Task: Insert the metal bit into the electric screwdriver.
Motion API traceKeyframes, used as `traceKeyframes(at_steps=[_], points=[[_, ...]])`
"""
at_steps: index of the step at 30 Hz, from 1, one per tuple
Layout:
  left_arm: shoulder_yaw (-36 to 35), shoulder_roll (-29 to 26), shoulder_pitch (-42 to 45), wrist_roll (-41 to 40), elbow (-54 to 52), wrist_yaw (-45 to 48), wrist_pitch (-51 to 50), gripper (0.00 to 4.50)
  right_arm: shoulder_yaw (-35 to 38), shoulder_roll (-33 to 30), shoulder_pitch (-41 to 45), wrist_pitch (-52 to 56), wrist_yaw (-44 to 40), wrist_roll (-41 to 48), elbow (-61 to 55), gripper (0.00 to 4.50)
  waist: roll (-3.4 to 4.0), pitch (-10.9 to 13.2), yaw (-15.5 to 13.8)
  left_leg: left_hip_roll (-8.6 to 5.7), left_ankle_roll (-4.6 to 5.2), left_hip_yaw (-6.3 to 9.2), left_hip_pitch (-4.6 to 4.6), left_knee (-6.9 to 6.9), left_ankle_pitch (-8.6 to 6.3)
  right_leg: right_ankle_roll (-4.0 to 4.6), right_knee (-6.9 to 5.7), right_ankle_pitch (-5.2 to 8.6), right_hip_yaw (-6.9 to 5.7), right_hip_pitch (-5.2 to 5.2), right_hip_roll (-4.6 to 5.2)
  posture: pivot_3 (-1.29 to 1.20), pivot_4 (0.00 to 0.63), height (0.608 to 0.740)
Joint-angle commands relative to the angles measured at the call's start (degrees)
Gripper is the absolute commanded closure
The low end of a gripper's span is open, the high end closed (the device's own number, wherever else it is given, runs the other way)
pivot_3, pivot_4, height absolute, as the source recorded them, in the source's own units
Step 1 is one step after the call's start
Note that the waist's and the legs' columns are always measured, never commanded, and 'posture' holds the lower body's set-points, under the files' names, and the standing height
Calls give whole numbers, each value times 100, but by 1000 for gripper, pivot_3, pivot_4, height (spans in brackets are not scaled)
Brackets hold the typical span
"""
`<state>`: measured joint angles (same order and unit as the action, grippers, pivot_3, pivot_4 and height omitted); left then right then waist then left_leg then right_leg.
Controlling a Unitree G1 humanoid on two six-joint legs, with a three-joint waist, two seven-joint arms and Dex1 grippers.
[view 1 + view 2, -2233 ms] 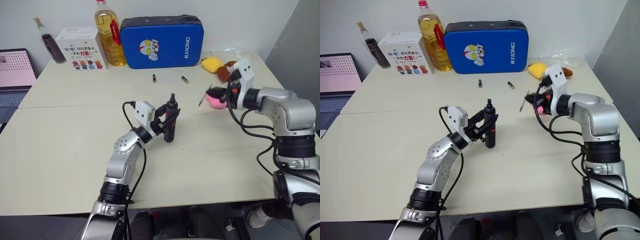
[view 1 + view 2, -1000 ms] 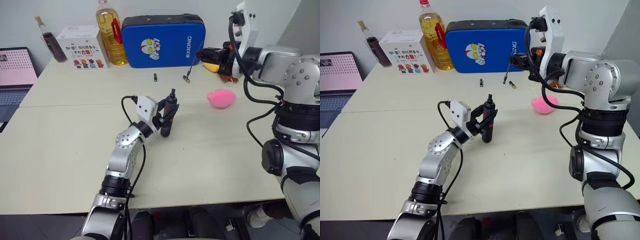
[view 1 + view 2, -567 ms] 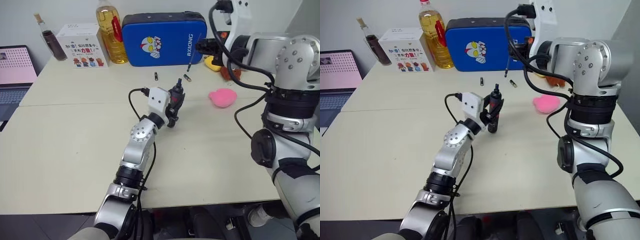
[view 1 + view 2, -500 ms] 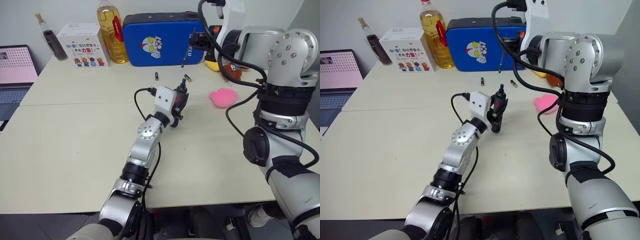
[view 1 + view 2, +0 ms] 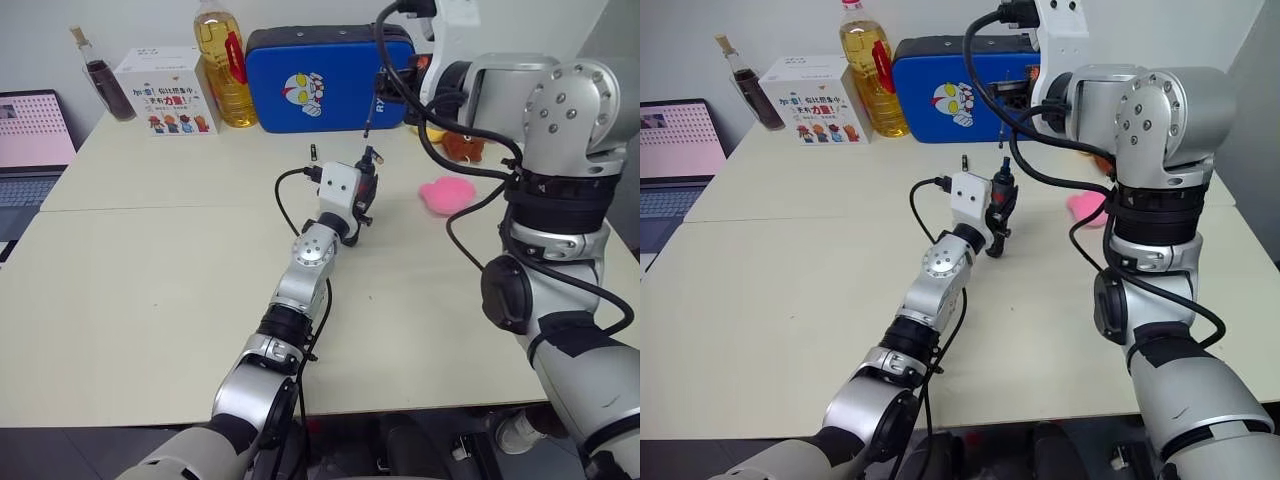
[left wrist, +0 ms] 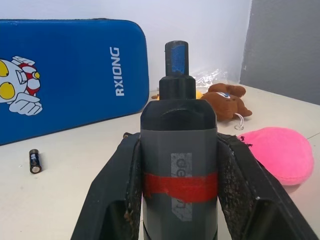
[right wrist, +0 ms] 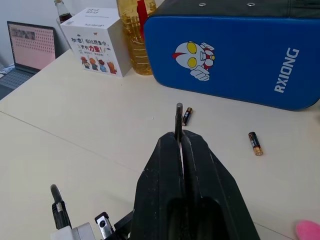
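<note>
The electric screwdriver [image 5: 366, 175], a black cylinder with a red band [image 6: 180, 186], stands upright over the table's middle with its tip up. My left gripper [image 5: 362, 200] is shut on its body, one finger [image 6: 122, 192] on each side. The metal bit [image 5: 371, 112], a thin grey rod, hangs slanted just above and behind the screwdriver's tip. It sticks out past the fingertips of my right gripper [image 7: 181, 142], which is shut on it. A small gap shows between the bit's lower end and the screwdriver tip.
A blue zip case [image 5: 320, 80], an oil bottle [image 5: 220, 65], a printed box [image 5: 165, 92] and a dark bottle [image 5: 100, 85] line the far edge. Two batteries [image 7: 187, 115] [image 7: 255, 143] lie before the case. A pink plush [image 5: 446, 193] and a brown toy [image 5: 462, 145] sit right; a laptop [image 5: 30, 140] far left.
My left arm has carried the screwdriver forward and to the right. My right gripper has brought the bit leftward, so it now hangs close above the screwdriver's tip.
</note>
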<state>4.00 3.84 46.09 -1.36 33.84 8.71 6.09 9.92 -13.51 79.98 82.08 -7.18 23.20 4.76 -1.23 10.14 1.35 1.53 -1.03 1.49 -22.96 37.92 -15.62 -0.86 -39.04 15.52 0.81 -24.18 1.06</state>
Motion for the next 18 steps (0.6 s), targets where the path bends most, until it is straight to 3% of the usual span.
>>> traceKeyframes(at_steps=[1,18], points=[[-43,41,129,42,34,-86,177,2846,61,-69,189,143,73,-69,-260,4415,0,0,0,0,0,0,0,0,0,0,0,0,0,0,0,0,150,740],[81,67,-156,128,-253,-120,127,2846,214,59,209,467,249,-224,-371,4415,0,0,2,0,0,0,0,0,0,0,-1,0,1,0,0,0,150,740]])
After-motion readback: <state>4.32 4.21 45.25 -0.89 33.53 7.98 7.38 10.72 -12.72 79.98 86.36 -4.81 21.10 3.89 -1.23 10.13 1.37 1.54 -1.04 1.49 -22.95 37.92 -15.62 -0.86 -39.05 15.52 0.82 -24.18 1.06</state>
